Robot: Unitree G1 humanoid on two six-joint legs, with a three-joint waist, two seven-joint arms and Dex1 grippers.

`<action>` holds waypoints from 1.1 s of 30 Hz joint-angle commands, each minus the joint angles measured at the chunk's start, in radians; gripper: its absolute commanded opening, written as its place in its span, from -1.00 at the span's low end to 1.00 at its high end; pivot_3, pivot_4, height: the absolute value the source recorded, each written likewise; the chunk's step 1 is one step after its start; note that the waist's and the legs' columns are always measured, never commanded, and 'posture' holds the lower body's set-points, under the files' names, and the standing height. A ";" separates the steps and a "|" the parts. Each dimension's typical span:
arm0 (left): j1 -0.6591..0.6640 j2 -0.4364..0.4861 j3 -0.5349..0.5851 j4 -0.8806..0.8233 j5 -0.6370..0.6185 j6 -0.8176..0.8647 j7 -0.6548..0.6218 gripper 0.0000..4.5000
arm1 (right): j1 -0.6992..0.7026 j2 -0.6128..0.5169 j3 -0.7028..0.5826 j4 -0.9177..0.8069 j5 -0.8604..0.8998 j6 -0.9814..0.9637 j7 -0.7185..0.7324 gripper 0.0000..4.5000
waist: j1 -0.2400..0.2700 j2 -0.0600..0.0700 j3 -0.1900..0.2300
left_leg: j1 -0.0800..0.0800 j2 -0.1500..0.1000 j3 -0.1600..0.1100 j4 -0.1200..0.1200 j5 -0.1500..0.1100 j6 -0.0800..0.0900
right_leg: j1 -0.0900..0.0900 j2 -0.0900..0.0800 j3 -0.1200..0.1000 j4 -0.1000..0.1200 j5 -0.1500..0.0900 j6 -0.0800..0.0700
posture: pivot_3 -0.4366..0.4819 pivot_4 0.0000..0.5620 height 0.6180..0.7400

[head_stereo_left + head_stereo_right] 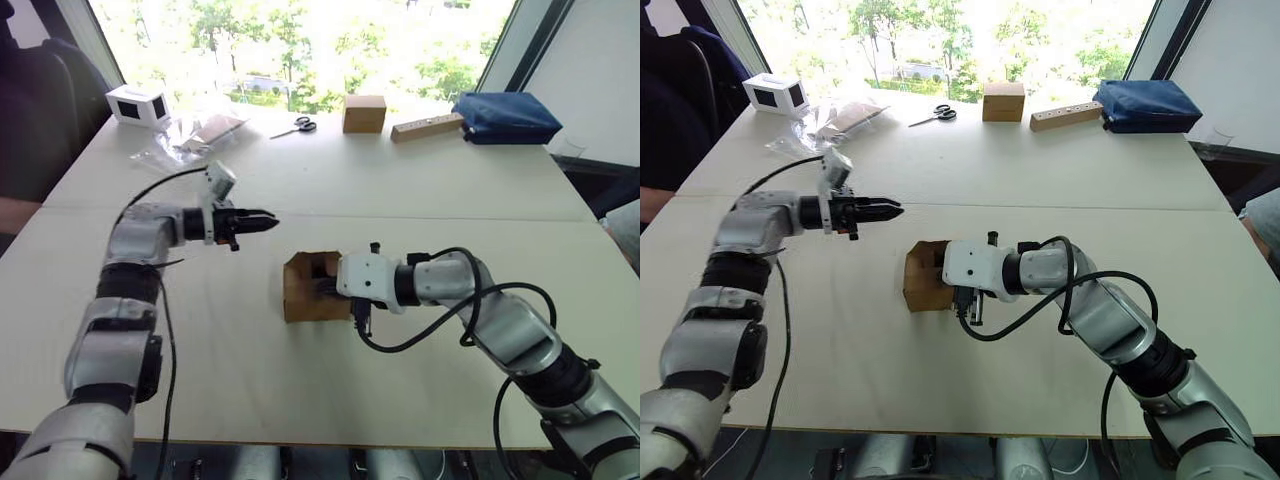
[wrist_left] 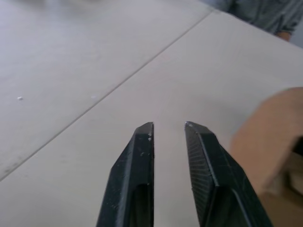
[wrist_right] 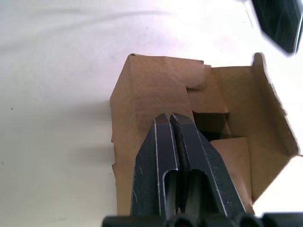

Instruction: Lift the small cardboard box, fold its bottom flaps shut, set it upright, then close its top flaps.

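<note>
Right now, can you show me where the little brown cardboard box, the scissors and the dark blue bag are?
small brown cardboard box (image 1: 300, 292): left eye view, its front wall.
black-handled scissors (image 1: 297, 126): left eye view, near the handles.
dark blue bag (image 1: 505, 115): left eye view, middle of its top.

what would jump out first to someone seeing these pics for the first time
The small cardboard box sits mid-table with its flaps open, and the right gripper, fingers pressed together, pokes at its open end. Beside it the left gripper hovers over the table with its fingers slightly apart, holding nothing. Along the far edge by the window lie a white box, scissors, a squarer brown box and a blue bag.
</note>
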 commanded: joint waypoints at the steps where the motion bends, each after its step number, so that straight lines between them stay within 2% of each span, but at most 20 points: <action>1: 0.135 0.096 0.046 -0.374 -0.176 0.251 -0.014 -0.55 | -0.004 0.006 -0.031 -0.008 0.014 -0.020 0.015 -1.00 | -0.001 0.000 0.000 | 0.000 0.000 0.000 0.000 0.000 -0.001 | 0.000 0.000 0.000 0.000 0.000 0.000 | -0.05 -0.47 1.00; 6: 0.284 0.144 0.043 -0.621 -0.292 0.377 0.040 -0.55 | -0.008 0.011 -0.031 0.017 0.011 -0.044 0.030 -1.00 | 0.009 0.000 0.000 | 0.001 -0.001 -0.001 0.000 0.000 0.001 | 0.001 -0.002 0.000 0.000 0.000 0.000 | -0.05 -0.47 1.00; 10: 0.323 0.122 0.023 -0.672 -0.319 0.383 0.101 -0.55 | -0.010 0.016 -0.031 0.027 0.011 -0.055 0.039 -1.00 | 0.008 0.000 0.000 | 0.002 -0.001 0.000 0.000 0.000 0.001 | 0.002 -0.002 0.000 -0.001 0.000 0.000 | -0.05 -0.47 1.00; 13: 0.326 0.108 -0.002 -0.668 -0.296 0.353 0.152 -0.55 | -0.010 0.018 -0.031 0.029 0.013 -0.058 0.044 -1.00 | 0.006 0.000 0.000 | 0.002 -0.002 0.000 0.000 0.000 0.001 | 0.002 -0.001 0.000 -0.001 0.000 0.000 | -0.05 -0.47 1.00; 16: 0.322 0.084 -0.080 -0.645 -0.240 0.268 0.175 -0.55 | -0.012 0.022 -0.032 0.028 0.011 -0.057 0.043 -1.00 | 0.006 0.000 0.000 | 0.002 -0.002 0.000 0.000 0.000 0.001 | 0.001 -0.001 0.000 -0.001 0.000 0.000 | -0.05 -0.47 1.00; 27: 0.333 0.072 -0.174 -0.559 -0.187 0.145 0.160 -0.55 | -0.009 0.026 -0.066 0.014 0.035 -0.038 0.043 -1.00 | 0.007 0.000 0.000 | 0.002 -0.002 0.000 0.000 0.000 0.001 | 0.001 0.000 0.000 -0.001 0.000 0.000 | -0.05 -0.47 1.00; 29: 0.331 0.071 -0.177 -0.548 -0.184 0.136 0.162 -0.55 | -0.006 0.039 -0.110 -0.001 0.091 -0.012 0.048 -1.00 | 0.007 0.000 0.000 | 0.002 -0.002 0.000 0.000 0.000 0.001 | 0.002 0.000 0.000 -0.001 0.000 0.000 | -0.05 -0.47 1.00; 33: 0.334 0.070 -0.179 -0.546 -0.186 0.130 0.164 -0.55 | -0.041 0.108 -0.284 -0.040 0.318 0.118 0.047 -1.00 | 0.007 0.000 0.000 | 0.002 -0.001 0.000 0.000 0.000 0.001 | 0.002 0.000 0.000 -0.001 0.000 0.000 | -0.05 -0.47 1.00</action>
